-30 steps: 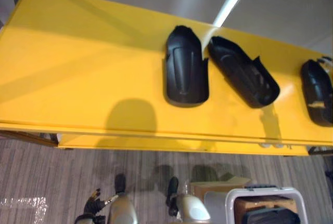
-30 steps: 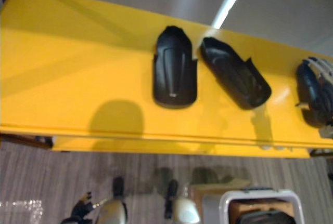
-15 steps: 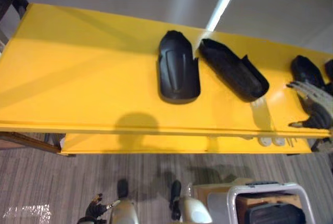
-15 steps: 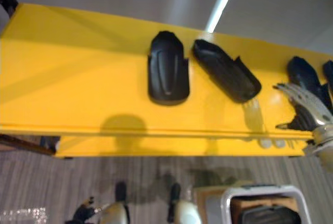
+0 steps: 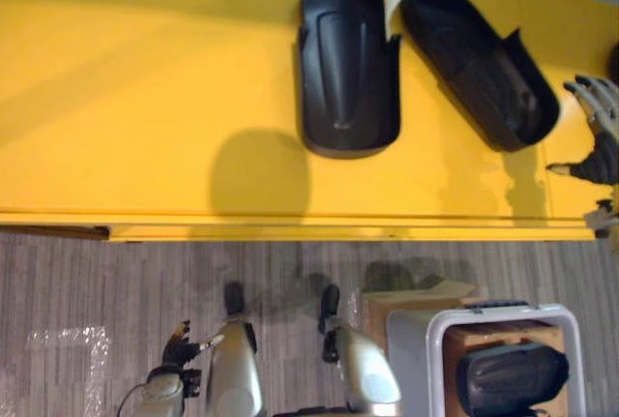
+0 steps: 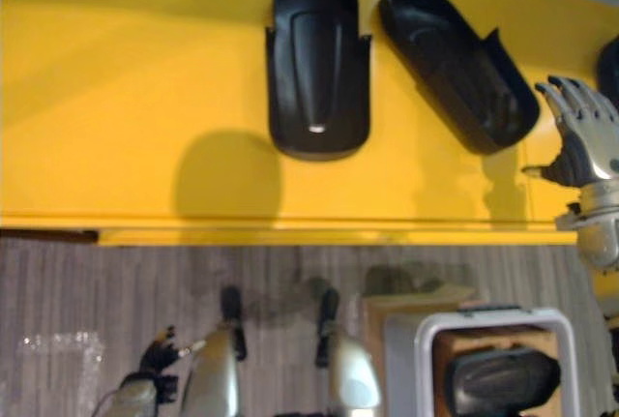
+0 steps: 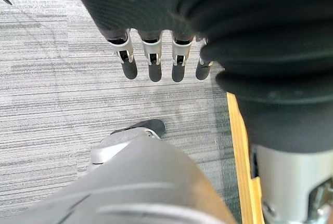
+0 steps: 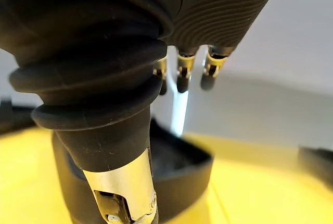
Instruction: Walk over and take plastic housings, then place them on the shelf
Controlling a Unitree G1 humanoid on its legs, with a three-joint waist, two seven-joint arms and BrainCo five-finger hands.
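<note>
On the yellow shelf (image 5: 145, 98) lie two black plastic housings side by side: both hollow side up (image 5: 479, 64). A third housing (image 6: 611, 67) peeks in at the far right edge. My right hand (image 6: 578, 141) hovers open over the shelf's right end, between the second and third housings, fingers spread and holding nothing. In the right wrist view a black housing (image 8: 177, 172) lies just past that hand. My left hand (image 5: 179, 351) hangs low by my side over the floor, fingers (image 7: 151, 57) straight and empty.
A white bin (image 5: 426, 340) stands on the floor under the shelf's right end, with another black housing (image 5: 511, 378) in it. A cardboard box (image 5: 406, 303) sits beside the bin. The shelf's left half is bare yellow.
The right hand has come down a little, open. The camera has shifted, so the shelf looks closer. The left hand stays put.
</note>
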